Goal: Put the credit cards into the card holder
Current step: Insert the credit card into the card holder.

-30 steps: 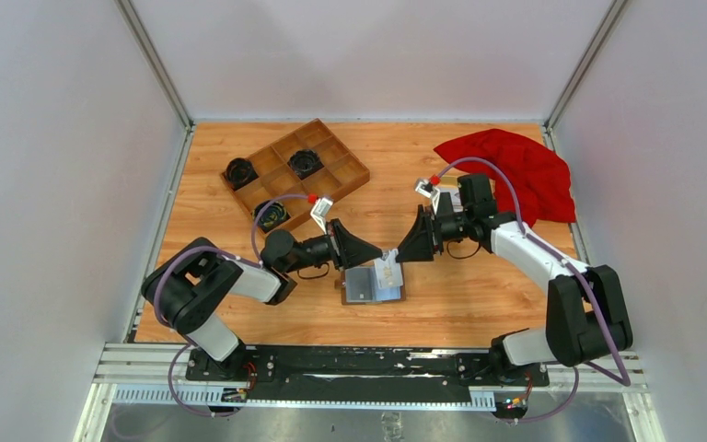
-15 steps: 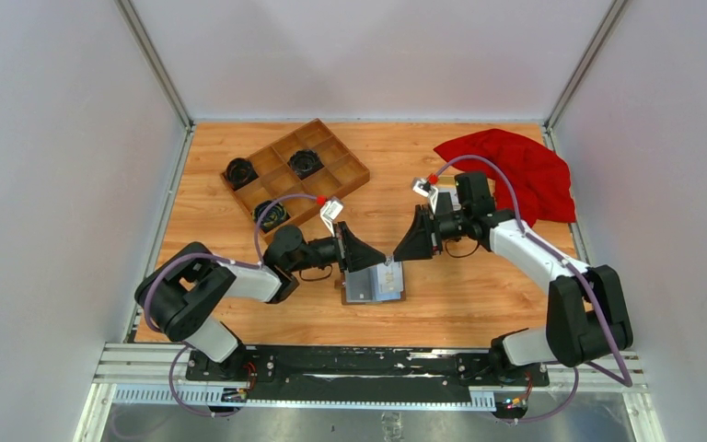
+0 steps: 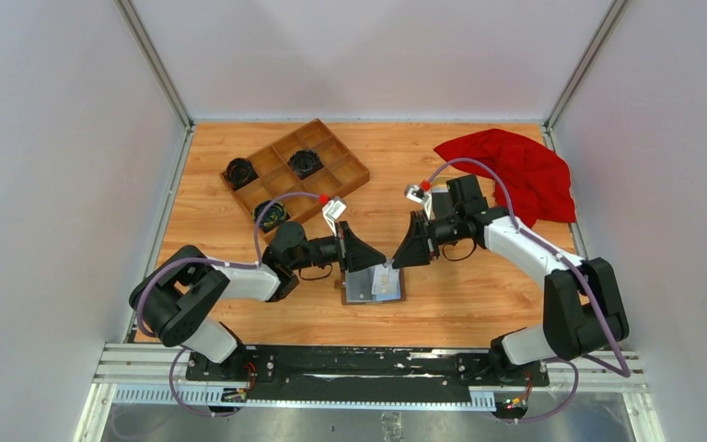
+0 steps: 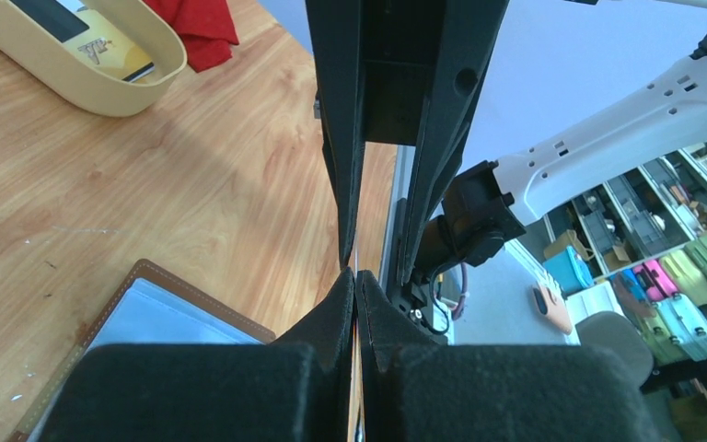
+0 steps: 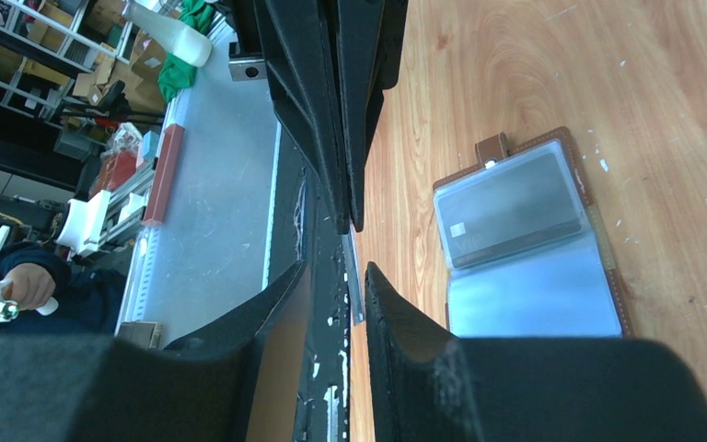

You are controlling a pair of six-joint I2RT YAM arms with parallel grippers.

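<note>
The card holder (image 3: 373,284) lies open on the surface (image 3: 442,304). Right fingers (image 3: 388,268) pinch a pale card (image 3: 386,278) over it; left fingers (image 3: 376,265), at its 10 o'clock, are clenched.

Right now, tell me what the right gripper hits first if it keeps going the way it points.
Most likely the left gripper: the right gripper points left at it, a whitish card seemingly at its tips. The open card holder lies below that line; depth is unclear.

We see the open wallet (image 3: 373,284) lying on the tabletop (image 3: 460,304) between both arms, the compartment tray (image 3: 295,172) behind it to the left, the cloth (image 3: 519,173) far right.
</note>
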